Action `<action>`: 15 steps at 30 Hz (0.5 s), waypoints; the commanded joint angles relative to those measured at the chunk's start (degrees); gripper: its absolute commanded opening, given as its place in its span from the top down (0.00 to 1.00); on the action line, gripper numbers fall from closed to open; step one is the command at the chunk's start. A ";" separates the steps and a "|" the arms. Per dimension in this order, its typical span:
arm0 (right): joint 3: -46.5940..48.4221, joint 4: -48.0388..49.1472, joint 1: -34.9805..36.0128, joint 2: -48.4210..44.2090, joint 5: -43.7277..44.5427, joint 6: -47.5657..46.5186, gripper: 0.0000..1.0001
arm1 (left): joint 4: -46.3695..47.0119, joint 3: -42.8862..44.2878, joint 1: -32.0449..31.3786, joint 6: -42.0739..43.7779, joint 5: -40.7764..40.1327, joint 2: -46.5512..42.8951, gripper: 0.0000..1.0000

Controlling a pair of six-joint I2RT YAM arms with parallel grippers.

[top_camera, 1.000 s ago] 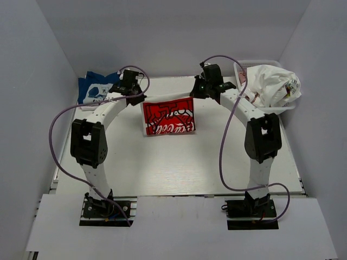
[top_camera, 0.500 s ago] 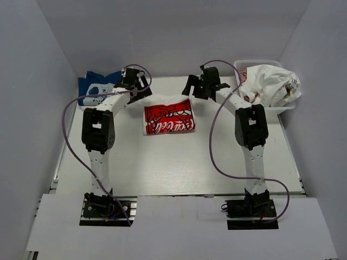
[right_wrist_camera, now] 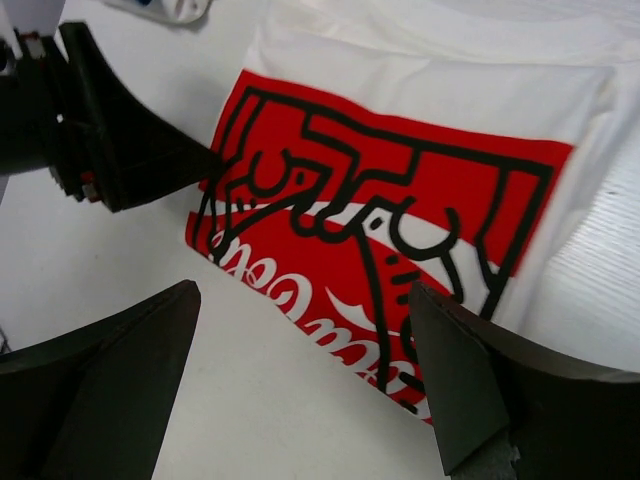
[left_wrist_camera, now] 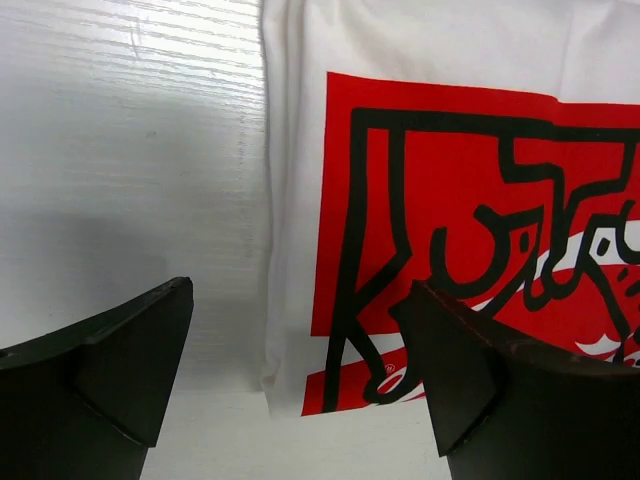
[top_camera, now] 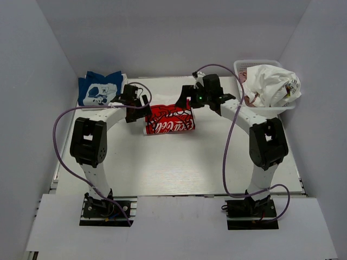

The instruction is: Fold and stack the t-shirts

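Now left gripper, jaws apart, has lowered beside the t-shirt (top_camera: 169, 120).

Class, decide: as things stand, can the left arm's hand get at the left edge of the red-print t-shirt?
Probably yes: the left hand hangs open just above that edge of the red-print t-shirt, with nothing between them.

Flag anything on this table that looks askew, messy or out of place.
The folded red-print tee lies slightly crooked to the table edges at centre. White tees are heaped, crumpled, bulging over the basket rim at far right. The blue tee at far left looks loosely bunched. Nothing looks damaged.
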 commanded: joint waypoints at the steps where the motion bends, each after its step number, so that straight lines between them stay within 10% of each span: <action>1: -1.34 3.38 1.04 2.14 -4.17 -1.87 0.10 | 2.24 0.00 -0.06 0.04 1.86 -0.15 0.03; 15: 13.08 6.12 -1.59 23.77 3.83 5.95 0.10 | 2.85 3.34 -0.15 0.56 4.92 9.00 0.21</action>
